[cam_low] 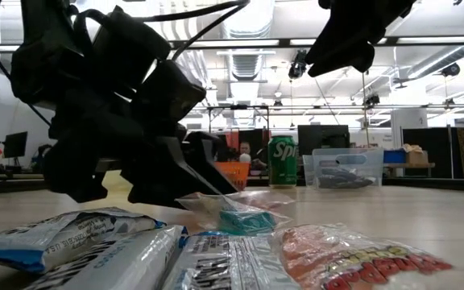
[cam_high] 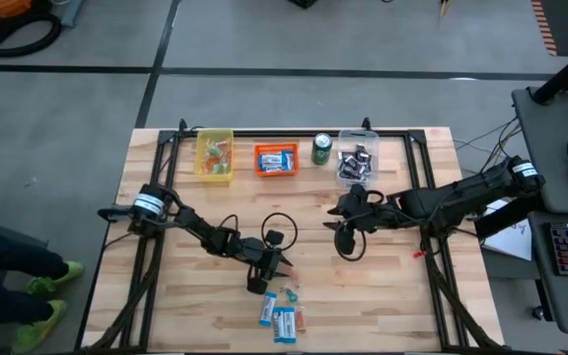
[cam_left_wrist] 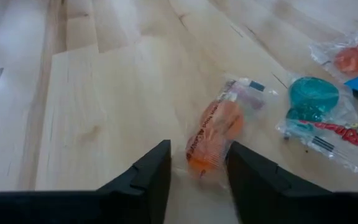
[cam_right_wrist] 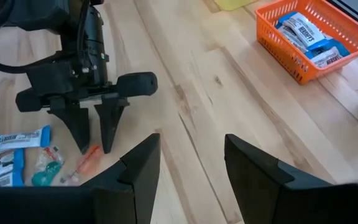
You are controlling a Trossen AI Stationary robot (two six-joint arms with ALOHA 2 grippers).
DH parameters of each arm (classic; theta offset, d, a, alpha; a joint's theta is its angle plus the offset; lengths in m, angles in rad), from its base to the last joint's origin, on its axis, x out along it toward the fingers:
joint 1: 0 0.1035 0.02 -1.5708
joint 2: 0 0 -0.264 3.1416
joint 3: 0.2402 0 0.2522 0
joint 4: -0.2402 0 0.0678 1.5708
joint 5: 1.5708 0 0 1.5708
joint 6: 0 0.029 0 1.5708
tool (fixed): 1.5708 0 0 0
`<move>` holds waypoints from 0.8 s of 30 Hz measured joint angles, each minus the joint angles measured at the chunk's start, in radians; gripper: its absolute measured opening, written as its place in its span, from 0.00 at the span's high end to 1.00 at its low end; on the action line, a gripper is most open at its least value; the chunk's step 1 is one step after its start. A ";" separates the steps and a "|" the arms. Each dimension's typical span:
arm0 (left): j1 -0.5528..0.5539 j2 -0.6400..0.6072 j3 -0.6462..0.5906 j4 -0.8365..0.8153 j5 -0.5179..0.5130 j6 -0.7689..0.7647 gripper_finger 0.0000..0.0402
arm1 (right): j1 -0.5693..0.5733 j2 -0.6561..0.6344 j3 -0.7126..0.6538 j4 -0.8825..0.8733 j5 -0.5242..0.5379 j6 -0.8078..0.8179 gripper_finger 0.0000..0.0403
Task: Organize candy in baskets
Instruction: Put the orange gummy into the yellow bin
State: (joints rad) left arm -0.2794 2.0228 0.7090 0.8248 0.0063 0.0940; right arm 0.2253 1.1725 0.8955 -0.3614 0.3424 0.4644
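Pale plank table (cam_high: 383, 296), left end effector (cam_left_wrist: 194, 168) fingers straddling crinkly orange sweet (cam_left_wrist: 213, 134), grip uncertain, right end effector (cam_right_wrist: 188, 162) spread

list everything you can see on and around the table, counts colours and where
yellow basket: one, translucent yellow, far edge, small sweets inside
orange basket: one, orange, far edge, blue-and-white bars inside
soda can: one, green, between orange and clear baskets
clear basket: one, clear, far edge, dark mini bars inside
blue-and-white bars: a few loose, near edge
orange sweets: two, clear wrappers, one lying between the left fingers, one beside the loose bars
green sweet: one, teal, clear wrapper, between the orange ones
person's shoes: two, lime green, floor left of table
left gripper: one, dark, low over the near-edge candy, fingers either side of an orange sweet
right gripper: one, dark, mid-table, fingers open, empty
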 joint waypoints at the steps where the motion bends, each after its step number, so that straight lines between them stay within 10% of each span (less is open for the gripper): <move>1: 0.000 0.000 0.000 -0.002 0.000 0.000 0.69 | 0.000 0.000 0.000 0.000 0.000 0.000 0.59; 16: 0.009 -0.223 -0.011 -0.271 -0.066 -0.002 0.88 | 0.000 0.000 -0.010 0.002 0.002 0.040 0.59; 24: 0.046 -0.588 -0.012 -0.838 -0.559 -0.103 0.89 | 0.005 0.000 -0.063 0.004 0.073 0.138 0.59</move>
State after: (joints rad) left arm -0.2337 1.4352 0.6971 -0.0133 -0.5524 -0.0088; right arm 0.2304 1.1725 0.8326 -0.3575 0.4149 0.6025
